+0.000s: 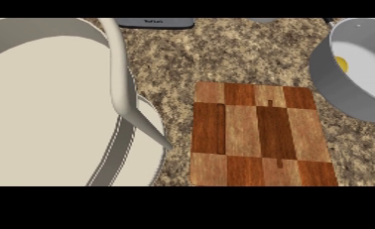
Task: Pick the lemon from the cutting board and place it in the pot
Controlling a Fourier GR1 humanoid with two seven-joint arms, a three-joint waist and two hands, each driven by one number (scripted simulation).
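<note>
Tabletop (pixel 242 49): speckled granite, carries everything.
Lemon (pixel 342 64): yellow sliver visible inside the pot, against its left inner wall; mostly cut off by the rim.
Pot (pixel 333 82): grey, right edge, just beside the board's top-right corner.
Cutting board (pixel 256 134): wood checker, bare on top, so placement looks done.
Hands: neither visible, state can't tell.
Tiered basket: pale, left, curved frame at its side.
Dark device (pixel 155 22): top edge, unrelated.

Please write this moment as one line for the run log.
lemon: inside pot | cutting board: bare | tiered basket: at left | hands: not in view
</note>
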